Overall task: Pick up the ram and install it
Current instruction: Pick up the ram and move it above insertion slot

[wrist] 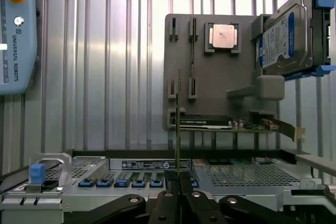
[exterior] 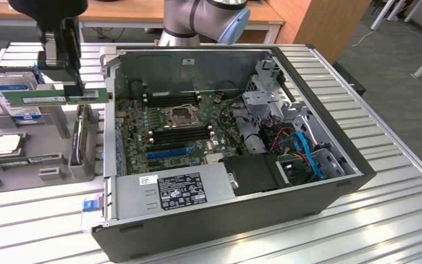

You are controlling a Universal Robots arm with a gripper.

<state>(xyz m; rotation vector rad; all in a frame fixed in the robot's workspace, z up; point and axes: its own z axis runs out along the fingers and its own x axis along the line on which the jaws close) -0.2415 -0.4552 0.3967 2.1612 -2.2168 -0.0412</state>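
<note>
In the exterior view my gripper (exterior: 74, 88) is shut on the ram (exterior: 39, 99), a long green stick held level in the air above the grey parts holder (exterior: 53, 129), to the exterior view's left of the open computer case (exterior: 328, 137). The motherboard (exterior: 171, 124) lies inside the case, and its dark memory slots (exterior: 182, 135) sit beside the processor socket. In the wrist view the ram (wrist: 178, 124) appears edge-on as a thin upright strip rising from between my fingers (wrist: 167, 199), with my gripper (wrist: 179, 184) closed around it partway along its length.
The grey holder carries a hard drive (exterior: 9, 96), a processor (exterior: 6, 144), another green stick (exterior: 31, 159) and a dark expansion card (exterior: 83, 135). A bright-blue slot (exterior: 171, 153) and the power supply (exterior: 178, 190) sit in the case. A teach pendant (wrist: 16, 30) lies on the slatted table.
</note>
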